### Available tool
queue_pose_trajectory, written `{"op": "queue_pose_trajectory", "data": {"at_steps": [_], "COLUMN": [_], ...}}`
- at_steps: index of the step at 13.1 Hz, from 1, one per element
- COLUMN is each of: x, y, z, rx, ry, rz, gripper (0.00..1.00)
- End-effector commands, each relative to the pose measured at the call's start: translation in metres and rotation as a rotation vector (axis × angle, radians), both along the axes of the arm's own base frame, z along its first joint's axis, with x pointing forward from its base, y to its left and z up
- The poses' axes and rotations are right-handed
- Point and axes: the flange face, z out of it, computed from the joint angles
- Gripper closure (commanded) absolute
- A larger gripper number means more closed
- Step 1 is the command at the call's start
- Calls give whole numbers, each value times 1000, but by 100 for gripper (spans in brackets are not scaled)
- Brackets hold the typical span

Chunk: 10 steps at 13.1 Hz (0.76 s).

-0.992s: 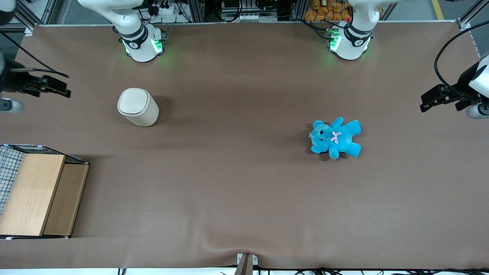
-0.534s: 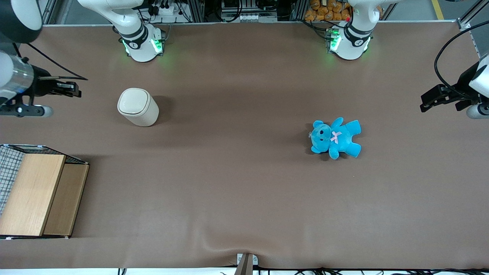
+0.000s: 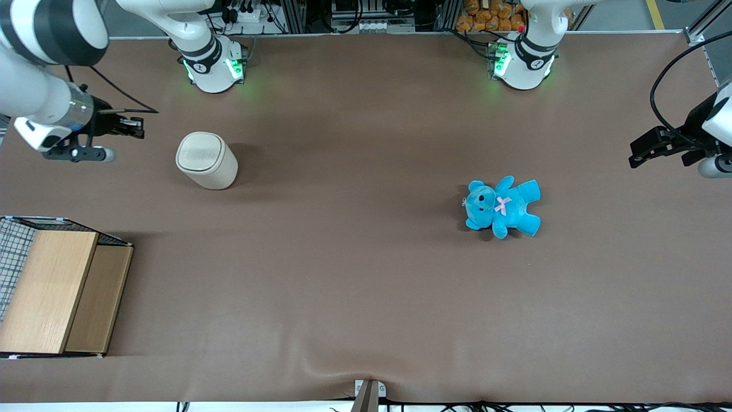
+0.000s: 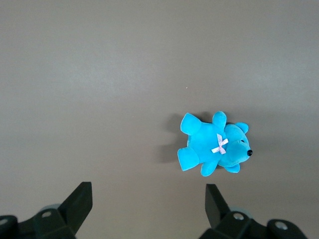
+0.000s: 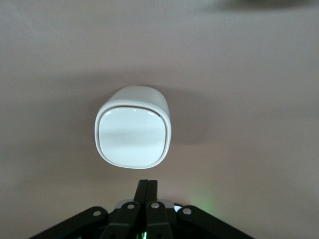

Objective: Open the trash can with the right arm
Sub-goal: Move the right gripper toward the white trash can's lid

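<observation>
The trash can (image 3: 206, 159) stands upright on the brown worktop (image 3: 354, 274), its rounded-square lid (image 3: 199, 152) lying flat and closed on the cream body. Taking the trash can as the landmark: the right arm (image 3: 48, 63) reaches in from the working arm's end of the worktop, and its gripper (image 3: 137, 127) hangs in the air just beside the can, at about lid height or above, clear of it and not touching. In the right wrist view the jaws are pressed together, the two black fingers (image 5: 147, 191) meeting in a narrow seam that points at the trash can (image 5: 132, 127), whose lid (image 5: 131, 137) faces the camera with a thin gap line running around its rim. A thin black cable (image 3: 114, 91) loops from the arm's wrist near the silver ring. A wooden box with wire mesh (image 3: 54, 289) sits nearer to the front camera than the trash can, at the working arm's end of the worktop. A blue teddy bear (image 3: 503, 207) with a pink bow lies on its back well apart from the trash can, toward the parked arm's end, and the left wrist view shows the same blue teddy bear (image 4: 214, 145) lying on the bare brown surface.
</observation>
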Motion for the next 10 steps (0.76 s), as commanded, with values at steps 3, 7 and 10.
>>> {"op": "queue_pose_trajectory", "data": {"at_steps": [3, 7, 10], "x": [-27, -37, -41], "y": [1, 2, 3], "z": [-26, -66, -89], "rx": [6, 3, 0], "ry": [8, -1, -22], "rz": [-18, -22, -22], "gripper": [100, 100, 100]}}
